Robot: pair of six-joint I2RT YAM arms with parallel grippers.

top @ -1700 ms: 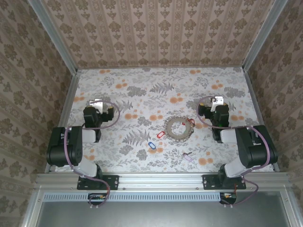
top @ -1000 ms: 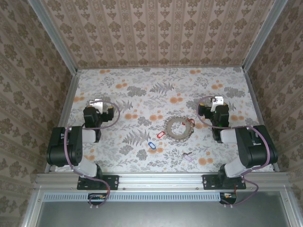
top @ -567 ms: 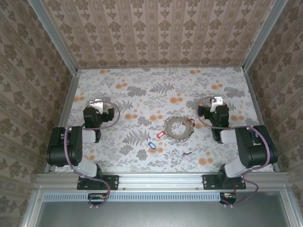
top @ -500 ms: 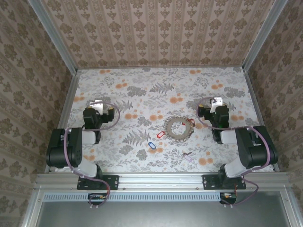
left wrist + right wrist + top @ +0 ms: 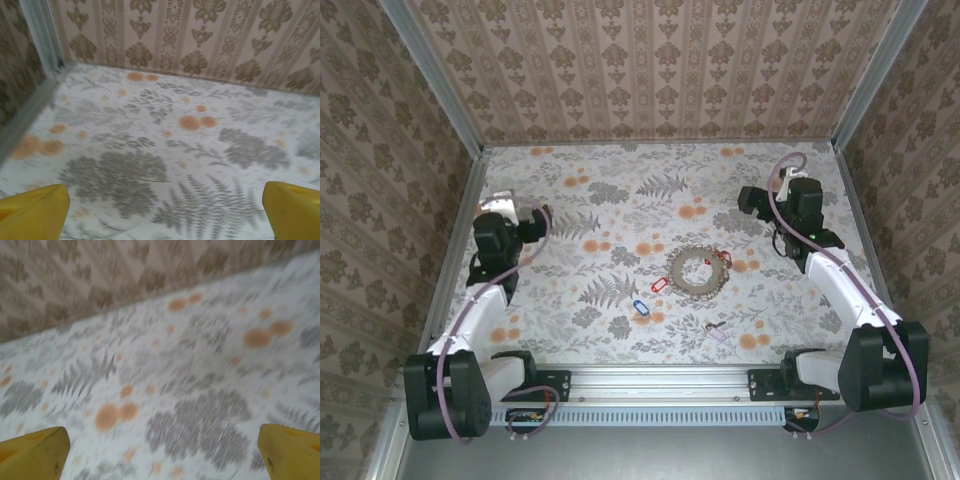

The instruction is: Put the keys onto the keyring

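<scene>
Toward the table's (image 5: pixel 620 170) near edge lie a purple key (image 5: pixel 717 332) and a blue key (image 5: pixel 640 307); mid-table sits the keyring (image 5: pixel 698 270). Farther, by the side edges, my left pincer (image 5: pixel 520 210) and right pincer (image 5: pixel 785 185) both gape apart.

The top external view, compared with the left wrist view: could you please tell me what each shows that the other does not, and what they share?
Top external: the keyring at mid-table, with the red key, blue key and purple key near it, plus the left arm and right arm. Left wrist: the left gripper up close, its yellow fingers spread wide with nothing between them. Both: the floral table and the patterned back wall.
</scene>
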